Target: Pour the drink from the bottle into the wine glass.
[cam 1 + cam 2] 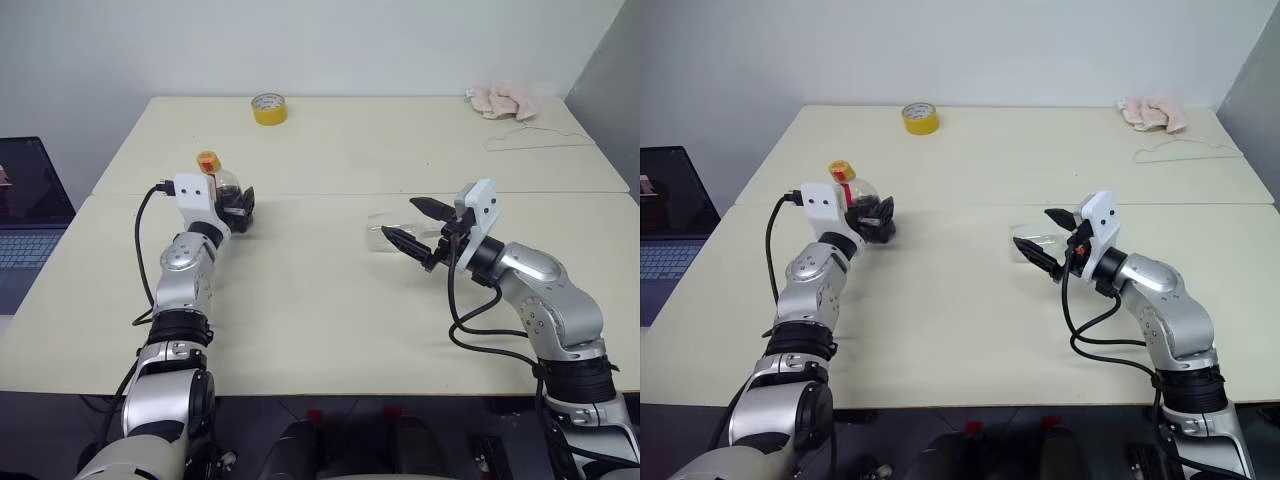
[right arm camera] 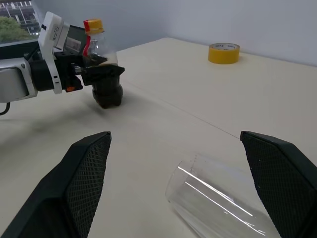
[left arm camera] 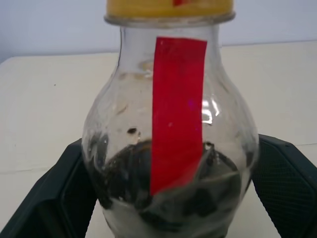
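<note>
— Cream surface (image 1: 330, 300): how are the grippers seen?
— Left gripper (image 1: 238, 212) is spread open around the upright bottle (image 1: 218, 183), unclamped. Right gripper (image 1: 418, 224) is held open about the wine glass (image 1: 385, 232), lying sideways.

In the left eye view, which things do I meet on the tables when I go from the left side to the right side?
Left tool around the bottle → yellow tape roll → wine glass lying on its side → right tool → pink cloth → wire hanger.
</note>
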You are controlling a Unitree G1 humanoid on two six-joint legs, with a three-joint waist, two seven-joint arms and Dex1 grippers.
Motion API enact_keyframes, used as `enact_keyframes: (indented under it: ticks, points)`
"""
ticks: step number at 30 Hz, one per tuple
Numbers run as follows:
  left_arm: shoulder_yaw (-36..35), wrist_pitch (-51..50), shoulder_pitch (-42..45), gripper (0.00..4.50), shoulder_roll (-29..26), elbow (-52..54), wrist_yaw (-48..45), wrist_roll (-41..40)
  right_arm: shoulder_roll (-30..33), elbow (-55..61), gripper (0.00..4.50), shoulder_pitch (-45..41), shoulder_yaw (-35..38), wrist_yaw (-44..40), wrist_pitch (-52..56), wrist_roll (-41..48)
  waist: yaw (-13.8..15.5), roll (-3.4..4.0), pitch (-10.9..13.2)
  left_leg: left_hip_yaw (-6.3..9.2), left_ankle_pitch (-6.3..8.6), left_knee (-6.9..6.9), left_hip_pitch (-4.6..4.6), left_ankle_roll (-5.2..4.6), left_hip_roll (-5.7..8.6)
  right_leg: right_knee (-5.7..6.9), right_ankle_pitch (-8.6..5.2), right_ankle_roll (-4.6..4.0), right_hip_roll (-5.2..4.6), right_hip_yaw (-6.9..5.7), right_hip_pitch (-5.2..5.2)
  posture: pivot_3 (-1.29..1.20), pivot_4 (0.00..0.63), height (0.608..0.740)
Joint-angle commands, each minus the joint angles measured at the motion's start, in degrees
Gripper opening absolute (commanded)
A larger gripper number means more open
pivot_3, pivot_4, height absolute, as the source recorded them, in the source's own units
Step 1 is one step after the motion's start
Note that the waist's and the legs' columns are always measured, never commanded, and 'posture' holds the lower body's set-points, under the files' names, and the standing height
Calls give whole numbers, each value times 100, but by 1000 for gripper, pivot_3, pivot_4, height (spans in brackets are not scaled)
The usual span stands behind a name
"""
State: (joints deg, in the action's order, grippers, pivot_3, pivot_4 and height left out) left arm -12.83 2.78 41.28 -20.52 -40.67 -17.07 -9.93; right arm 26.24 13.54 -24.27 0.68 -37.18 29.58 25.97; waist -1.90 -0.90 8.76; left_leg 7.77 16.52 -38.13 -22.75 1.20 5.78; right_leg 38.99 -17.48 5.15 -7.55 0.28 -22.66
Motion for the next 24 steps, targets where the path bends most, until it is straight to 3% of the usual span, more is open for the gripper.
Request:
enact_keyframes:
  ticks: [1,18,21,24]
  points:
    - [15,278,137,4500,-97,-81,-71,66,53,270,4458,-32,88,20,-16,22,-2,0,0,0,0,0,0,0,0,0,0,0,0,0,0,0,150,740]
    - [43,698,70,4500,-41,-526,-184,112,83,184,4458,-46,46,-7,-85,-60,-11,0,0,1,0,-1,-4,0,0,2,0,0,0,0,-4,0,150,740]
    - [22,799,71,3923,-7,-582,-197,105,81,155,4500,-69,36,-11,-92,-78,-10,-1,0,1,0,-1,-4,0,0,2,0,0,0,0,-5,0,150,740]
    - [42,838,47,3040,17,-615,-196,123,76,155,4500,-68,31,-19,-94,-92,-9,-1,-1,1,0,-3,-5,0,0,2,0,0,0,0,-5,0,150,740]
